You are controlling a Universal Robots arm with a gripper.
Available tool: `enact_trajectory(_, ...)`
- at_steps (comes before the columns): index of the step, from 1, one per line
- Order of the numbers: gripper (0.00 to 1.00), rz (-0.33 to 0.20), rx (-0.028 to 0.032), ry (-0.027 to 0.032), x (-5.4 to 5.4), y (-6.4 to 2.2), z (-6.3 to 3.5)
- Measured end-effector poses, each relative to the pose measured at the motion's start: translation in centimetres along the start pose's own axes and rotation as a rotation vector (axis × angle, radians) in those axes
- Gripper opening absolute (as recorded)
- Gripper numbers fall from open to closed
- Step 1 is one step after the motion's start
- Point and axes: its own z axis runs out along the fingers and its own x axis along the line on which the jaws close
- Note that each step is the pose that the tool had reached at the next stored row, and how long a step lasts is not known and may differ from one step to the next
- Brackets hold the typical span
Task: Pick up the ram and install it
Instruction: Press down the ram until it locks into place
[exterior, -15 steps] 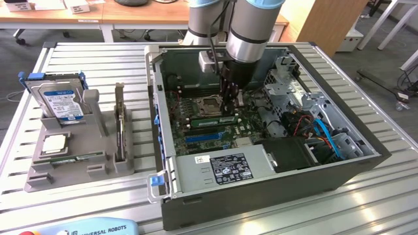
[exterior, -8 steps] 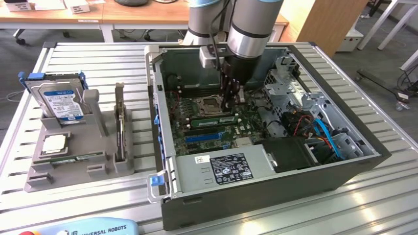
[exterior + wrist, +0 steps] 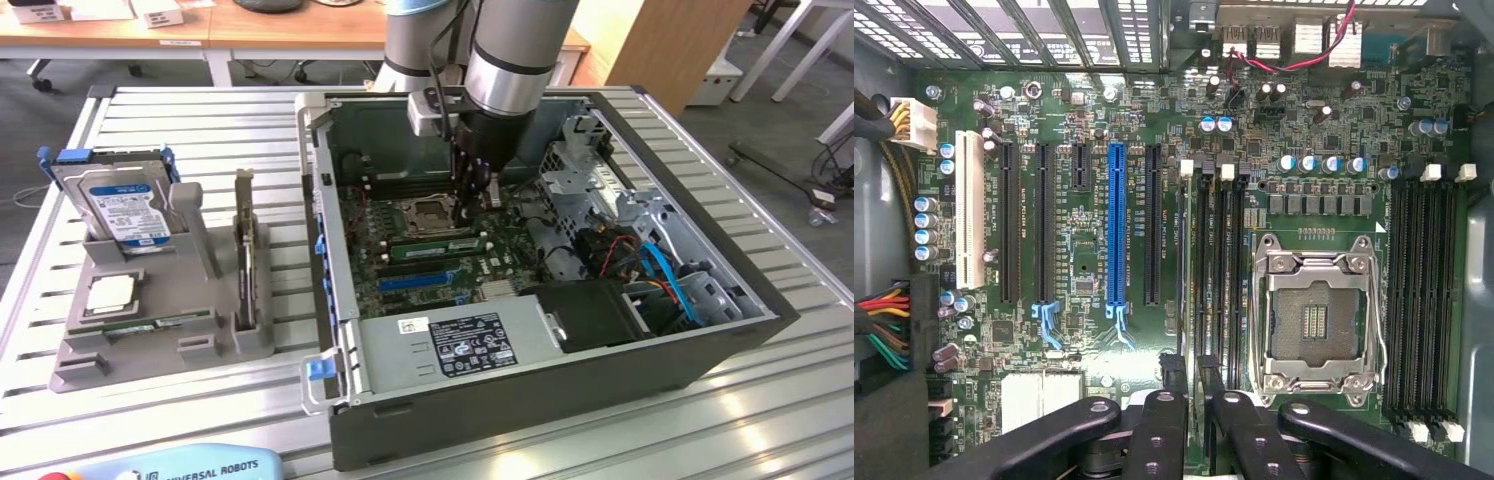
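A thin green ram (image 3: 154,323) lies on edge in the grey holder (image 3: 80,370) at the exterior view's left. A second green stick (image 3: 430,243) stands in a memory slot beside the empty CPU socket (image 3: 427,212) inside the open computer case. My gripper (image 3: 478,200) hangs over the motherboard by that stick's end at the exterior view's right. In the wrist view my gripper (image 3: 1191,378) straddles the end of the dark memory slots (image 3: 1219,270) next to the socket (image 3: 1314,320). Its fingers (image 3: 1172,385) stand a narrow gap apart, and I see the installed green stick's edge between them.
The holder also carries a hard drive (image 3: 127,205), a silver processor (image 3: 110,292) and an upright expansion card (image 3: 244,250). Around the arm stand the case walls (image 3: 320,200), a drive cage (image 3: 587,170), cables (image 3: 661,270) and the power supply (image 3: 454,345). Expansion slots (image 3: 1116,220) lie beside the memory slots.
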Motion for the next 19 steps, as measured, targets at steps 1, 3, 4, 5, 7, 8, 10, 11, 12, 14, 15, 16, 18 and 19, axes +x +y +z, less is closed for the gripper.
enact_trajectory(1,0.19,0.000,-0.0001,-0.0001,0.00,0.00,0.00)
enact_trajectory(3,0.19,0.000,0.0000,0.0000,0.00,0.00,0.00)
enact_trajectory(4,0.19,0.000,0.0000,0.0000,0.00,0.00,0.00)
enact_trajectory(5,0.19,0.000,0.0000,0.0000,0.00,0.00,0.00)
enact_trajectory(7,0.19,0.000,0.0000,0.0000,0.00,0.00,0.00)
enact_trajectory(8,0.19,0.000,0.0000,0.0000,0.00,0.00,0.00)
enact_trajectory(10,0.17,0.000,0.0000,0.0000,0.00,0.00,0.00)
enact_trajectory(11,0.11,0.000,0.0000,-0.0001,0.00,0.00,0.00)
enact_trajectory(12,0.11,0.000,0.0000,0.0000,0.00,0.00,0.00)
enact_trajectory(14,0.10,0.000,0.0000,-0.0001,0.00,0.00,0.00)
enact_trajectory(15,0.10,0.000,0.0000,0.0000,0.00,0.00,0.00)
enact_trajectory(16,0.10,0.000,0.0000,0.0000,0.00,0.00,0.00)
enact_trajectory(18,0.10,0.000,0.0000,0.0000,0.00,0.00,0.00)
enact_trajectory(19,0.10,0.000,0.0000,-0.0001,0.00,0.00,0.00)
